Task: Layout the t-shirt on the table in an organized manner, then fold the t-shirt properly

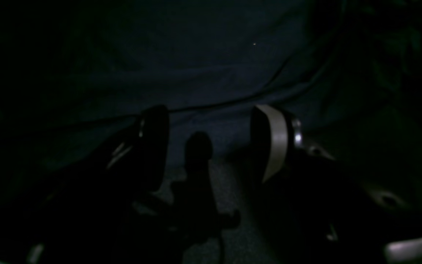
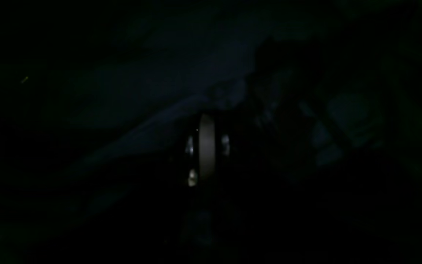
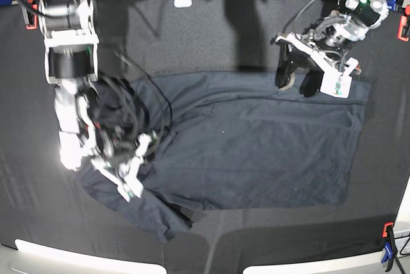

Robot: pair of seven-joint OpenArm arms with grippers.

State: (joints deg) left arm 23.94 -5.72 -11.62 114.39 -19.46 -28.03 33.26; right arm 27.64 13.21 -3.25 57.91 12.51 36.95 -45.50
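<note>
The dark charcoal-grey soft fabric t-shirt (image 3: 256, 146) lies spread mid-table on the wide creased black cloth table (image 3: 211, 31); its near-left part is bunched. The right gripper (image 3: 131, 181), jaws closed, seems to pinch that bunch, probably to pull it flat; the left gripper (image 3: 300, 77) hovers with jaws half open over the far-right edge.

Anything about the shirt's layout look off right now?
Yes. The t-shirt is not flat on the table: its end by the right gripper is bunched and rumpled, with a flap trailing toward the near edge. The end near the open left gripper lies smoother.
</note>
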